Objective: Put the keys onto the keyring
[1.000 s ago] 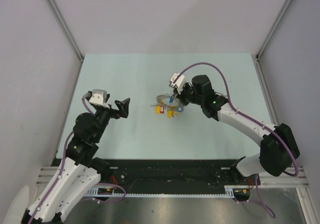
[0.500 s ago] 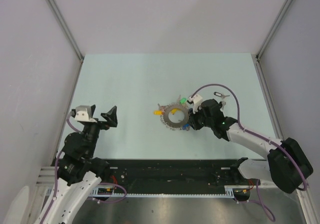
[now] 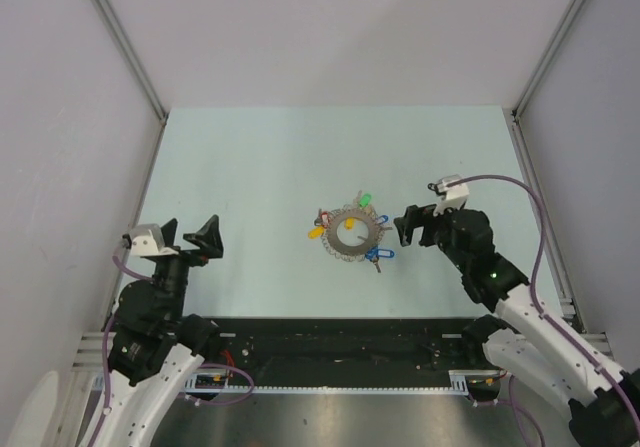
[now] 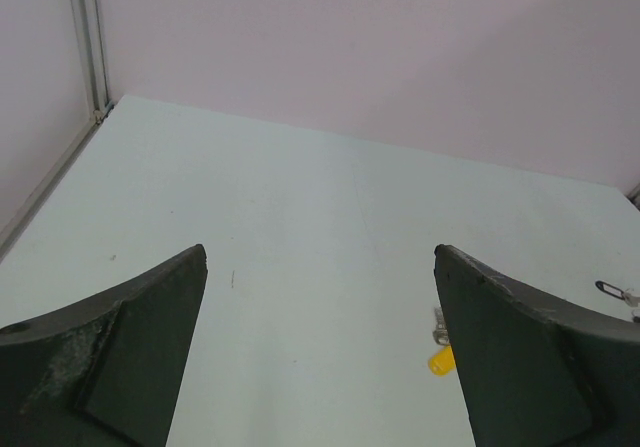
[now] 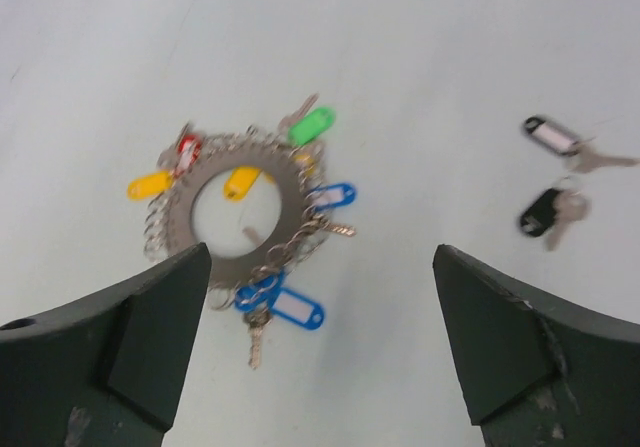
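Note:
The keyring (image 3: 335, 245) lies flat on the pale table, a grey ring (image 5: 230, 152) strung with small silver keys and green, yellow, red and blue tags. My right gripper (image 3: 402, 225) is just right of it, open and empty (image 5: 322, 252), touching nothing. Two loose keys with black tags (image 5: 548, 135) (image 5: 545, 212) lie on the table to the right of the ring. My left gripper (image 3: 192, 225) is open and empty (image 4: 320, 252) at the near left, far from the ring. In its view a yellow tag (image 4: 440, 360) peeks past the right finger.
White walls with metal corner posts (image 3: 120, 42) enclose the pale green table (image 3: 260, 157). The black base rail (image 3: 340, 342) runs along the near edge. The right arm's purple cable (image 3: 520, 192) arcs above the table's right side.
My right gripper opened, let go of the keyring and drew back to the right. The ring now lies flat on the table. My left arm pulled back toward the near left.

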